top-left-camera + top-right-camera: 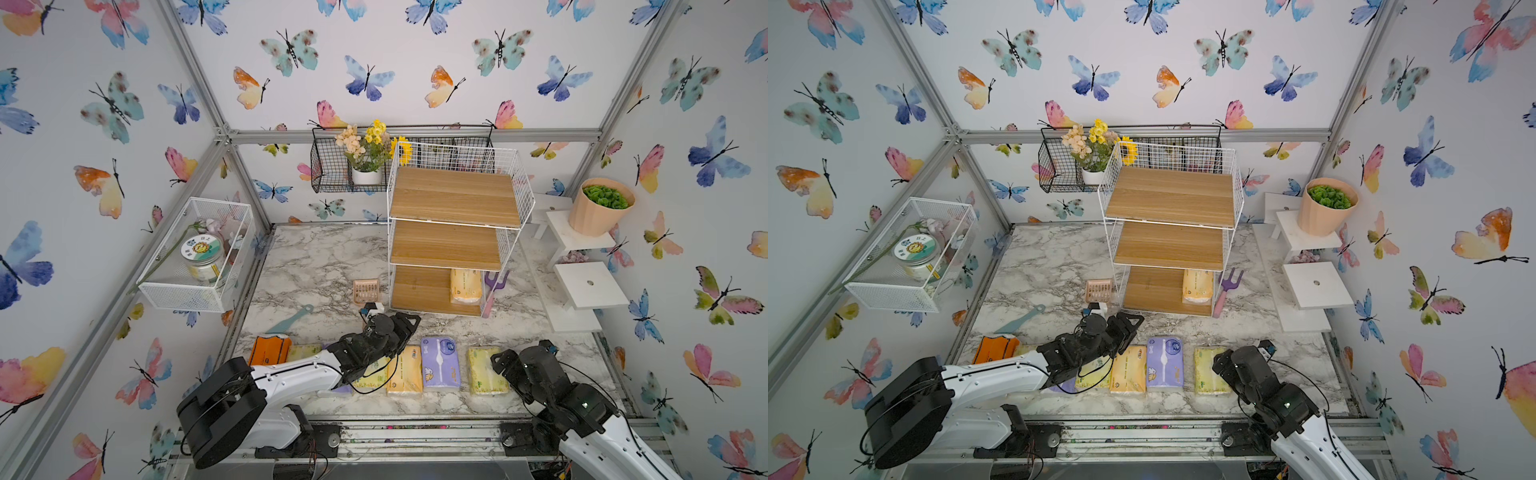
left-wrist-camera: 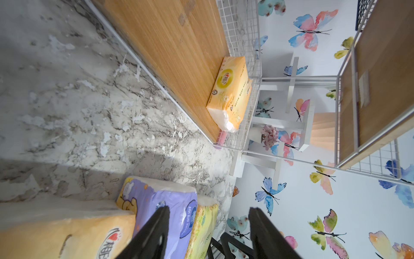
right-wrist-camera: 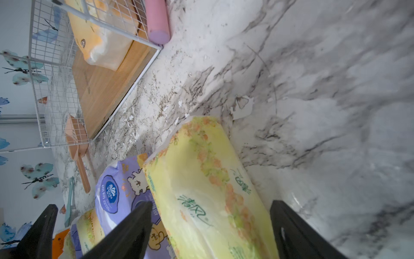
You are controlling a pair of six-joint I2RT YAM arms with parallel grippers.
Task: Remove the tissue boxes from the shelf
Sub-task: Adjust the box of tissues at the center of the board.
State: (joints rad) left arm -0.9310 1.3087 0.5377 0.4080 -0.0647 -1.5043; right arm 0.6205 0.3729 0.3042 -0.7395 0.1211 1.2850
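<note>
Remainder on shelf: one light orange pack, flat on bottom tier, close against side mesh, well ahead of left gripper and roughly in line with gap between its fingers. Upper two tiers bare.

Left gripper: spread, nothing between fingers, hovering over row of packs lying on marble table. Right gripper: spread wide, one finger on each side of yellow-green pack at end of that row. No squeeze visible, wrapper undented at either finger.

Handling, as judged: light, soft, compressible. Glossy film likely slippery and prone to crumple. Loose puckered film at end nearest left gripper, so poor purchase there. Best taken across short width at mid-length, with moderate squeeze. Should be drawn out toward gripper before lifting, given low headroom under middle tier and mesh close alongside.

Seen from left wrist: label face, crimped end, closeness of pack to mesh. Seen only in both top views: whole rack, and seven packs counted on table, two largely masked by left arm. Also pink-handled fork outside mesh, just beside shelf pack. Seen only from right wrist: clearance of fingers about yellow-green pack.
</note>
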